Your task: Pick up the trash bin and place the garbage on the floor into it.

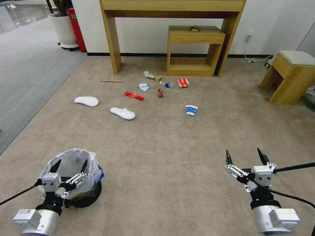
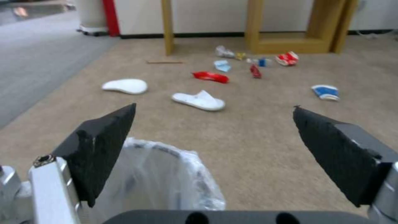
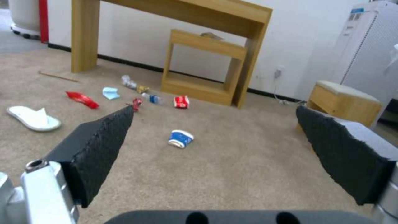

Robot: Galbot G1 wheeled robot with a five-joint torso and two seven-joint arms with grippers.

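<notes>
Small black trash bin (image 1: 86,193) with crinkled white liner, upright on beige carpet floor (image 1: 170,157); well ahead, scattered garbage: two white slippers (image 1: 122,113), red wrapper (image 1: 133,95), crushed can (image 1: 160,92), tipped blue-white cup (image 1: 191,110), carton (image 1: 183,82).

The trash bin (image 1: 73,173) stands on the floor (image 1: 164,157) at near left, the left gripper (image 1: 70,166) over its rim, the right gripper (image 1: 244,156) well apart at near right. The garbage (image 1: 144,95) lies farther ahead — two slippers (image 1: 104,107) to its left, a paper cup (image 1: 191,110) to its right — before a wooden table (image 1: 172,19).
</notes>
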